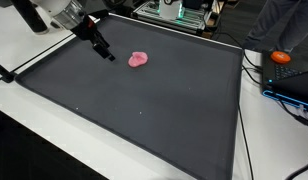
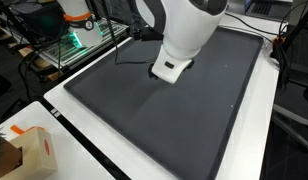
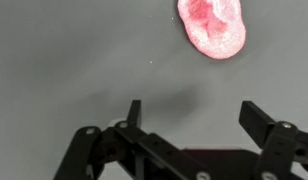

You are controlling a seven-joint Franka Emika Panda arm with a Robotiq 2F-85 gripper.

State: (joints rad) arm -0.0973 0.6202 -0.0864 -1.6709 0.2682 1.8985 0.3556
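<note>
A small pink, soft-looking lump (image 1: 139,60) lies on the dark grey mat (image 1: 144,110) toward its far side. In the wrist view the pink lump (image 3: 212,25) sits at the top, ahead of and a little to the right of the jaws. My gripper (image 3: 194,112) hovers over bare mat with its two black fingers (image 3: 259,122) spread wide and nothing between them. In an exterior view my gripper (image 1: 102,50) hangs just beside the lump, apart from it. From the opposite side the white arm (image 2: 184,35) hides the lump.
The mat covers a white table (image 1: 34,120). An orange object (image 1: 282,57) and cables lie past the mat's edge. A cardboard box (image 2: 22,152) stands at a table corner. Electronics with green lights (image 2: 79,35) sit behind the table.
</note>
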